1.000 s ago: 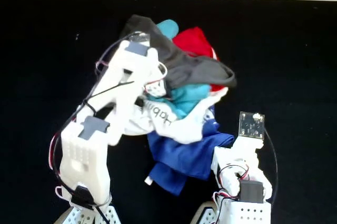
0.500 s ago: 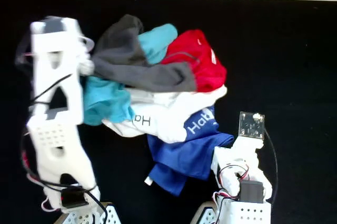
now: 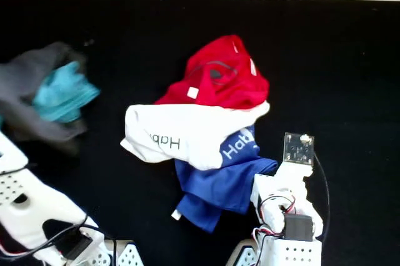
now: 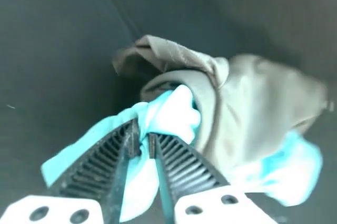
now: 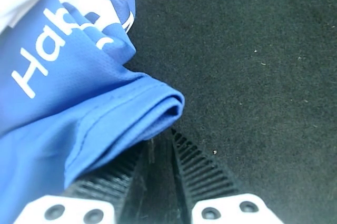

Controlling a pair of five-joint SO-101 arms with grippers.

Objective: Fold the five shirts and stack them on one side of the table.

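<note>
- Red shirt (image 3: 219,75): crumpled, on the far side of the central heap, small white label showing.
- White shirt (image 3: 187,132): crumpled, printed lettering; lies across the heap's middle, overlapping the red shirt's near edge.
- Blue shirt (image 3: 219,185): white lettering, bunched, partly under the white shirt, on the heap's near side.
- Teal shirt (image 3: 62,94): bunched at the left, well apart from the heap; one fold pinched in my left gripper (image 4: 141,145).
- Grey shirt (image 3: 31,72): draped around the teal shirt, touching it.
</note>
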